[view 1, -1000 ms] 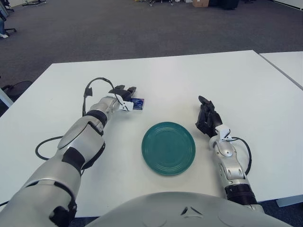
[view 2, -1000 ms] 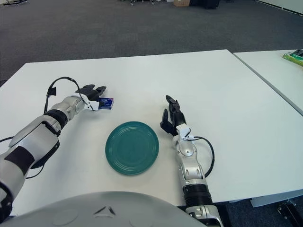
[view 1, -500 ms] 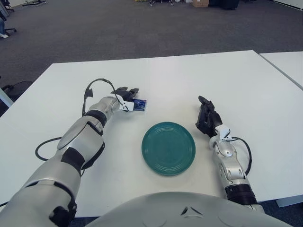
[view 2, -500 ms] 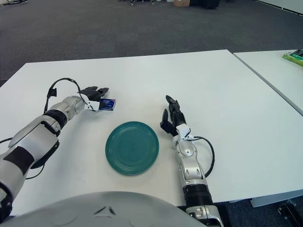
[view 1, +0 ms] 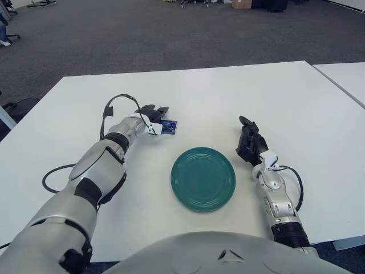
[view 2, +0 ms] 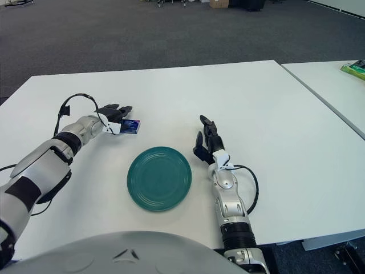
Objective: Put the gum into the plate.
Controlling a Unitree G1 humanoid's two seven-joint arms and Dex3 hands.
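A small blue gum packet (view 1: 168,127) lies on the white table (view 1: 228,97), toward its left side and up-left of the green plate (view 1: 203,178), a touch nearer the plate than a second ago. The left hand (view 1: 153,117) has shifted with it, dark fingers (view 1: 157,109) extended over the packet's left end; whether they grip it cannot be told. The right hand (view 1: 249,142) shows just right of the plate, fingers loosely spread, holding nothing.
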